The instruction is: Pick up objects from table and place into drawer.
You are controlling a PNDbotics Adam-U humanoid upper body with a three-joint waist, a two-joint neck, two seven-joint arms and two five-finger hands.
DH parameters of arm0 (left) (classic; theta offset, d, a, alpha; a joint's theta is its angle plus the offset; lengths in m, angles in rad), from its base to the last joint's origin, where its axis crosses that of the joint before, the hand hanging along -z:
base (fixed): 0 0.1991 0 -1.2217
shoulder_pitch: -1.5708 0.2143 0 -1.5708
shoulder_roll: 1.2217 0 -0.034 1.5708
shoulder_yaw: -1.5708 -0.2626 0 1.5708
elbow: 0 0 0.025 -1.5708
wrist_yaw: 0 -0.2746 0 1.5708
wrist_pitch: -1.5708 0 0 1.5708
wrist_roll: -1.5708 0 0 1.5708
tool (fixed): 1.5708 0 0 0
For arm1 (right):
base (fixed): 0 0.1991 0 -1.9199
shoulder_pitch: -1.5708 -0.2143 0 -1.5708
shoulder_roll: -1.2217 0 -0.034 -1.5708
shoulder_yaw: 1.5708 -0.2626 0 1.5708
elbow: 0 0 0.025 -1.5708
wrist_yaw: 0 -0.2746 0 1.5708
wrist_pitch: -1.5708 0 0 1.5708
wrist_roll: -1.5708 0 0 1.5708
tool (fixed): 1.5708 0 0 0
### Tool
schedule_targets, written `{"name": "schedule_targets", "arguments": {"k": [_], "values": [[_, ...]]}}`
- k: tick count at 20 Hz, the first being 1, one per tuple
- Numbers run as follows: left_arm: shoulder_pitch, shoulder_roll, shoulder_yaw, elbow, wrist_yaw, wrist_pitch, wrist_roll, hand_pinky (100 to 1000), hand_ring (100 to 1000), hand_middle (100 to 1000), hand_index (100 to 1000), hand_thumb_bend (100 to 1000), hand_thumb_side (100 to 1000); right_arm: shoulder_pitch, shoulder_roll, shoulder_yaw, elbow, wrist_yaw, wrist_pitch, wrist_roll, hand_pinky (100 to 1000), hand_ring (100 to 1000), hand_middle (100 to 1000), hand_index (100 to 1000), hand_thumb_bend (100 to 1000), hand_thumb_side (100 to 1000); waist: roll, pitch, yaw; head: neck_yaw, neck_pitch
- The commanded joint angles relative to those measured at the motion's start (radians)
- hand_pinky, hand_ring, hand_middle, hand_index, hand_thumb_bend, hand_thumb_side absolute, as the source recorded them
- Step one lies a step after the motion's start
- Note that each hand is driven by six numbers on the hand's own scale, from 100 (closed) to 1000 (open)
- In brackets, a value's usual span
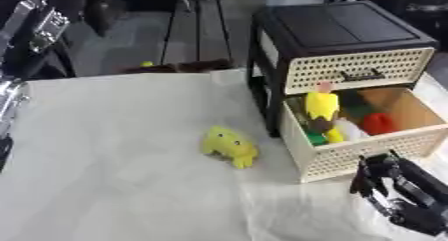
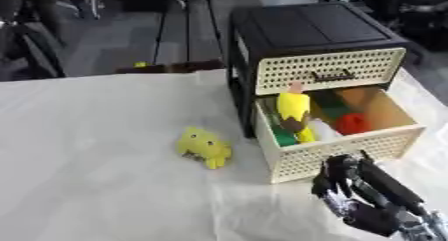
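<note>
Black right robot hand [image 2: 354, 197] — fingers curled — before drawer [image 2: 337, 152].

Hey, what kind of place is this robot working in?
Probably a lab or workshop test bench, not a home: a table under a plain white cloth, a small black cabinet with cream perforated drawers set up as a prop, and dark stands on bare grey floor behind.
</note>
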Motion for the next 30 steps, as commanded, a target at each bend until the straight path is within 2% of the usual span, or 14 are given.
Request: {"name": "schedule_targets", "arguments": {"k": [1,9,12,17,23,30], "values": [[0.028,0.011,0.039,-0.051,-0.014,0.004,0.030,491,515,480,684,329,815,-0.021,-0.013,-0.007,-0.026,0.003,0.000,0.002,172,331,373,560,100,1000,0.001,-0.012,0.004,0.007,0.012],[0.077,-0.008,0.057,-0.072,-0.040,0.016,0.050,491,514,479,685,321,824,-0.040,-0.023,-0.051,-0.016,0.076,0.027,-0.040,162,318,358,623,100,1000,0.007,-0.017,0.030,0.010,0.024],[0.081,-0.013,0.059,-0.073,-0.043,0.016,0.051,491,514,479,684,319,826,-0.044,-0.030,-0.069,0.002,0.118,0.043,-0.049,199,357,398,647,100,1000,0.009,-0.017,0.033,0.010,0.026],[0.088,-0.021,0.059,-0.073,-0.049,0.015,0.050,491,513,479,685,314,830,-0.043,-0.035,-0.104,0.037,0.191,0.068,-0.067,234,413,455,651,100,1000,0.013,-0.016,0.033,0.007,0.028],[0.092,-0.027,0.060,-0.073,-0.055,0.010,0.049,491,513,479,685,314,829,-0.041,-0.033,-0.126,0.074,0.274,0.081,-0.101,245,428,468,650,100,1000,0.018,-0.016,0.035,0.005,0.030],[0.096,-0.032,0.059,-0.073,-0.056,0.012,0.047,491,513,479,685,295,834,-0.038,-0.034,-0.134,0.130,0.330,0.087,-0.108,252,435,474,639,100,1000,0.021,-0.017,0.035,0.004,0.028]]}}
